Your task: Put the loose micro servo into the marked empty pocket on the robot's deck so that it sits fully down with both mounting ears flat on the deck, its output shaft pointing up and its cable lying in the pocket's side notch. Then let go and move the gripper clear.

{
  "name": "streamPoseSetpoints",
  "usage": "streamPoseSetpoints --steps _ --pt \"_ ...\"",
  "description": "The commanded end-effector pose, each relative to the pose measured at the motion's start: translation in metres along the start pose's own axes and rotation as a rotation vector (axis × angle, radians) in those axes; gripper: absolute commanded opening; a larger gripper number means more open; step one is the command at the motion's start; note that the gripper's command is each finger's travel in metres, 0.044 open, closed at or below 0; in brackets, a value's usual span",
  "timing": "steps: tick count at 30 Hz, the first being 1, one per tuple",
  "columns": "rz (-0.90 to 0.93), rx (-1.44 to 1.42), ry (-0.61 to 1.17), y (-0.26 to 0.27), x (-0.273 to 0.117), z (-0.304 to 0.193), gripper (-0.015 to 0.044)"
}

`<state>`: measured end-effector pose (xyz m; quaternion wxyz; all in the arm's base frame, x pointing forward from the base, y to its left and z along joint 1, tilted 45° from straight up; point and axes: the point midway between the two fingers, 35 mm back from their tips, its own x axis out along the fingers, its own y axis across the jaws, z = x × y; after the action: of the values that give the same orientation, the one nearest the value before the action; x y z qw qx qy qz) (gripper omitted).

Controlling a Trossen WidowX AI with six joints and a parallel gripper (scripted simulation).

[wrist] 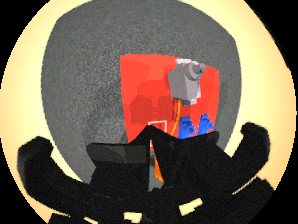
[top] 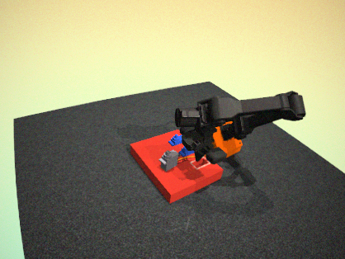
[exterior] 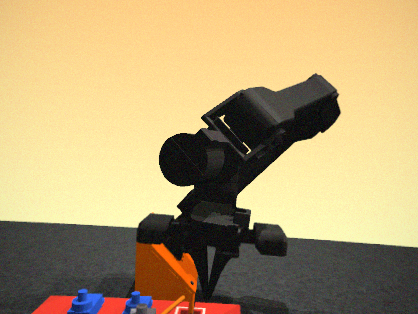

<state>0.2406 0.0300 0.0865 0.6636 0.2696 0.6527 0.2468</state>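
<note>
The grey micro servo (top: 169, 161) (exterior: 143, 308) (wrist: 184, 82) stands on the red deck (top: 144, 149) (exterior: 52, 303) (wrist: 134, 75), its shaft side up, outside the pocket. Its orange cable (top: 186, 157) (wrist: 177, 120) runs along the deck past the pocket. The white-outlined pocket (top: 204, 165) (exterior: 191, 308) (wrist: 157, 121) shows no servo in it; the fingers partly cover it in the wrist view. My gripper (top: 200, 159) (exterior: 207, 298) (wrist: 149, 127) is shut and empty, pointing down near the pocket, off to the side of the servo. Its exact height above the deck is unclear.
Two blue servos sit in the deck beside the grey one, one (top: 175, 140) (exterior: 85, 303) (wrist: 205, 126) farther out and one (top: 186, 152) (exterior: 136, 303) (wrist: 186, 128) nearer the pocket. An orange angled block (top: 233, 147) (exterior: 155, 275) stands at the deck's edge, close to the gripper.
</note>
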Motion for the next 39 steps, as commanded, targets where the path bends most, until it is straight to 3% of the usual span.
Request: streamPoseSetpoints --steps 1,39 --pt "0.038 -0.009 0.025 0.007 0.008 -0.008 0.0000" --pt "0.037 -0.009 0.024 0.002 0.050 -0.008 0.0000"
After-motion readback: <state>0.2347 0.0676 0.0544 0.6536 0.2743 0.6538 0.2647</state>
